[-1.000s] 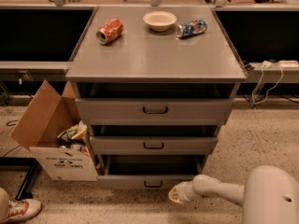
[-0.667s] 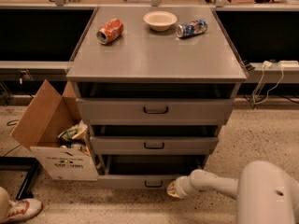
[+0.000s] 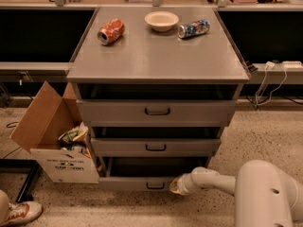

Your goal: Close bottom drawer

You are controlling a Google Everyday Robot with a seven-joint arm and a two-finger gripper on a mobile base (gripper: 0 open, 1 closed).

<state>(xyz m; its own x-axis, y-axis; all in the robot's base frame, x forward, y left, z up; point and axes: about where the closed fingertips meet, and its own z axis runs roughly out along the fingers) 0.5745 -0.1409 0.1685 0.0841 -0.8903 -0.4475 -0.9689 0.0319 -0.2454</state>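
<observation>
The gripper (image 3: pixel 176 186) has moved in and now touches the bottom drawer (image 3: pixel 132 183), which sticks out near the floor. Its jaws are pressed together. A push should shut it.

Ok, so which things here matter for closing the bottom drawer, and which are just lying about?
For the job:
bottom drawer, pulled out
gripper, low at the end of that drawer's front

Lying about:
red can, bowl and blue can on the cabinet top
cardboard box on the floor beside the cabinet
shoe on the floor
</observation>
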